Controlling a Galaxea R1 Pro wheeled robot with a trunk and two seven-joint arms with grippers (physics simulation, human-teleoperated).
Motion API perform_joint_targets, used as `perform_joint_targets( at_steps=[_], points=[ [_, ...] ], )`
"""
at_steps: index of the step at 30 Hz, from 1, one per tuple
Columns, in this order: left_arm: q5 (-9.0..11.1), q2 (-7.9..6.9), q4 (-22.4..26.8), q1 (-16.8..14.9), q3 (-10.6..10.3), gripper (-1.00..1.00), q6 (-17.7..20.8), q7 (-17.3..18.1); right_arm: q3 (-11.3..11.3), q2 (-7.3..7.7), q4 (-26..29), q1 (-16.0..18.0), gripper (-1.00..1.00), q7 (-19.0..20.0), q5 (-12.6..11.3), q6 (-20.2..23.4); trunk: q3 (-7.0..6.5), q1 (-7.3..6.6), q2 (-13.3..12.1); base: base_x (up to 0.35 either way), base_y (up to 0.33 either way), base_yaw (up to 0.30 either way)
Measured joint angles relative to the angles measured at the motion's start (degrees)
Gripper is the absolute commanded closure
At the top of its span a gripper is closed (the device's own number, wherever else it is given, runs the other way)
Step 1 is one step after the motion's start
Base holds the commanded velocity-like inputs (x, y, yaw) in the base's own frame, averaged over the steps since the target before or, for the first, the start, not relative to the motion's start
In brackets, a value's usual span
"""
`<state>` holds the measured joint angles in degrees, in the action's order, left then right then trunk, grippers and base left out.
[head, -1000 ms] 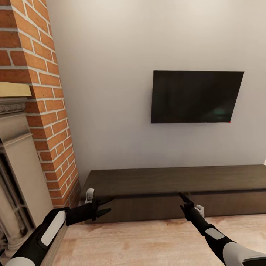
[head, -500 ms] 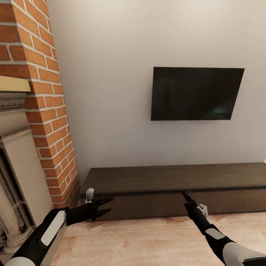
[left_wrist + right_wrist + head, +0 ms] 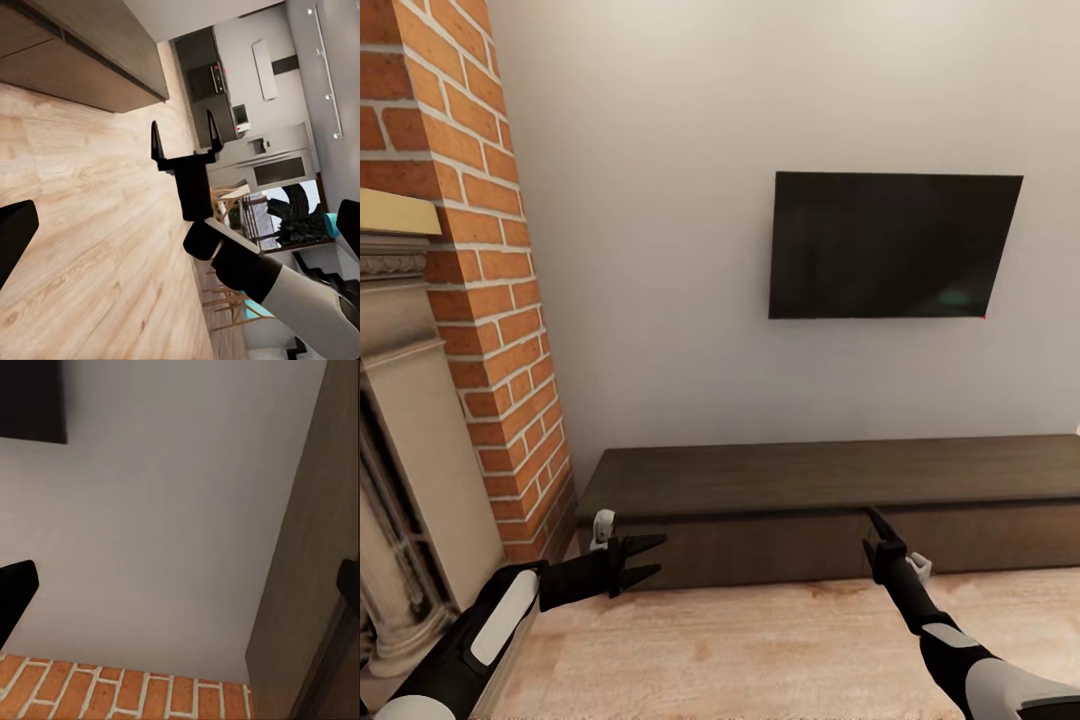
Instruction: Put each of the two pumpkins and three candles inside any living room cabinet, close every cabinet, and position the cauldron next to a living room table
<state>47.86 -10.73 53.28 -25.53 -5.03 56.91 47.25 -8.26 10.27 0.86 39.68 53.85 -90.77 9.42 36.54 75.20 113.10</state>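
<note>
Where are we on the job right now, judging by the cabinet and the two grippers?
Looks done: the cabinet front appears flush and closed. In hand: nothing; the left gripper and right gripper are both open and empty near the cabinet front. Left: pumpkins, candles and cauldron aren't in sight here, so their placement can't be confirmed.

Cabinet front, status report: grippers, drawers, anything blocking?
Left gripper and right gripper open, empty, low before cabinet. Visible drawer fronts look shut. Fireplace at left; nothing blocking.
</note>
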Motion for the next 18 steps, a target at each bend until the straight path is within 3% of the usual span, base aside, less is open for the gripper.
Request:
perform_joint_targets(
  at_steps=[9, 11, 13, 18],
  points=[
    [0.0, 0.05, 0.0, 0.0, -0.06, -1.0, 0.0, 0.0, 0.06, 0.03, -0.97, -0.04, -1.0, 5.01, -0.5, 0.34, 1.62, 1.98, 3.61, 0.0, 0.0, 0.0],
    [0.0, 0.05, 0.0, 0.0, -0.06, -1.0, 0.0, 0.0, 0.07, 0.02, -0.98, -0.07, -1.0, 5.06, -1.3, 0.4, 1.97, 2.42, 4.41, 0.0, 0.0, 0.0],
    [0.0, 0.05, 0.0, 0.0, -0.06, -1.0, 0.0, 0.0, 0.08, 0.05, -1.22, -0.14, -1.0, 4.88, -3.57, 0.44, 2.33, 2.86, 5.22, 0.0, 0.0, 0.0],
    [0.0, 0.05, 0.0, 0.0, -0.06, -1.0, 0.0, 0.0, 0.05, 0.09, -3.13, -0.23, -1.0, 5.04, -5.22, 0.5, 3.23, 3.95, 7.22, 0.0, 0.0, 0.0]
  ],
)
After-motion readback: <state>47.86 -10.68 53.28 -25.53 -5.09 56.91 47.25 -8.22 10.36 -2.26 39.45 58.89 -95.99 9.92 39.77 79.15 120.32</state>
